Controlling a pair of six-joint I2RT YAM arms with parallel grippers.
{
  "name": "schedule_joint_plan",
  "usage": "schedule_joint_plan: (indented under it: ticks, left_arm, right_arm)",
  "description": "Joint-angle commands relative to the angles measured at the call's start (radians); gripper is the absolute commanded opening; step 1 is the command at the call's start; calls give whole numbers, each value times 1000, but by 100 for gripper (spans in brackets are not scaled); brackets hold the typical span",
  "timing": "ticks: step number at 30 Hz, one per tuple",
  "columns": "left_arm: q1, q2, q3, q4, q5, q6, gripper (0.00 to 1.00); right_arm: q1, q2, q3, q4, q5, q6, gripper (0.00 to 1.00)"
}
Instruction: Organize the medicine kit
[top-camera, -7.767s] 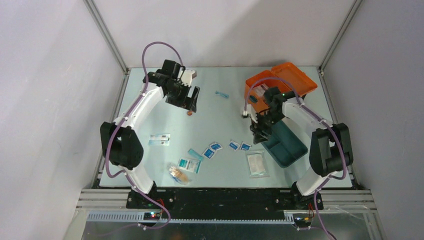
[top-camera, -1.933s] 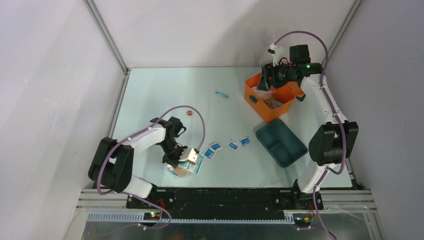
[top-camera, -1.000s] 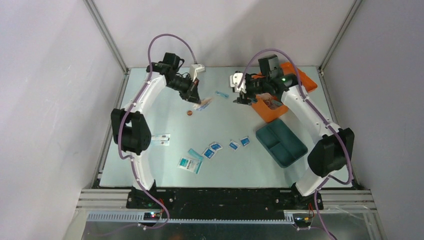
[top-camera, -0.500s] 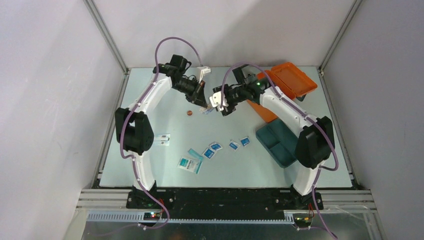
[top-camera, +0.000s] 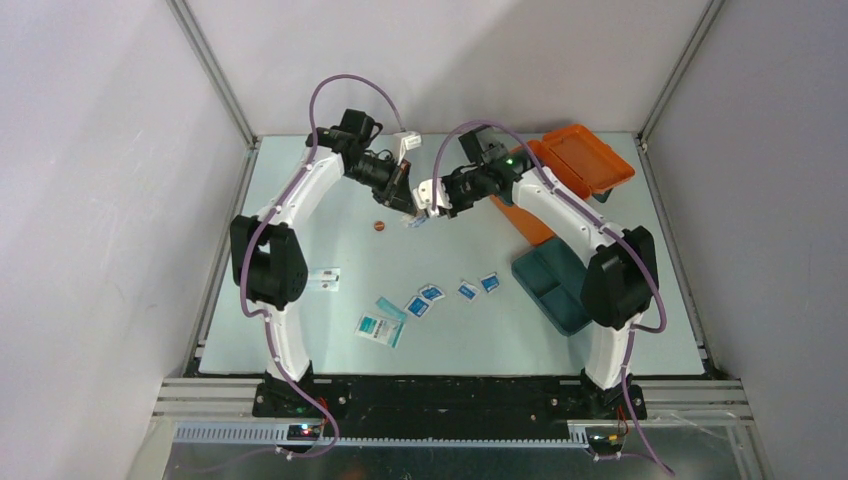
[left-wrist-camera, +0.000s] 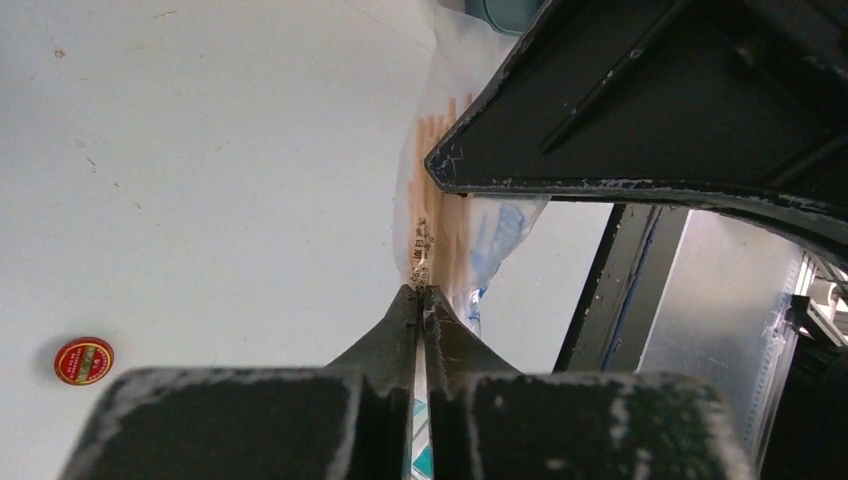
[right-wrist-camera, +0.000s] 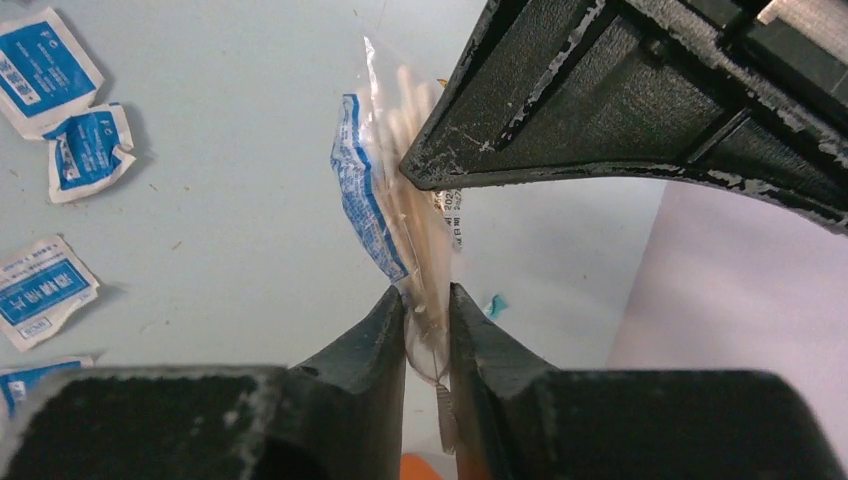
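Two grippers: left gripper and right gripper pinch one clear plastic packet.
Orange plastic case: far right corner, lid open.
Dark teal tray: beside it.

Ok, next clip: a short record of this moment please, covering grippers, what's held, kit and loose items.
left gripper: shut on the swab packet, held above the table
right gripper: pinching the same packet from the opposite side
medicine kit: far right, lid open
teal tray: out of the kit, on the table nearer the arm bases
loose on table: blue-white sachets, red cap
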Motion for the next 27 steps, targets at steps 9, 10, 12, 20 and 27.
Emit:
schedule_joint_plan:
  ticks: [9,10,12,20,27]
  left_arm:
    - [53,-25,80,11,19,-76,70]
    - [60,-35,95,11,10,-80,73]
    - [81,-53,123,11,-21,-88,74]
    - [131,-149,17,11,-62,-98,76]
    - [128,-199,-106,11,34,-114,81]
  right_arm:
    - [-22,-115,-101,77,95,157,7]
    - [-32,-146,-110,78,90,199,7]
    - [-71,-195,-140,83,71,293,7]
    - [-357,-361,-205,61,33,633,7]
    - [-598,-334,-218,-8,-32,872,7]
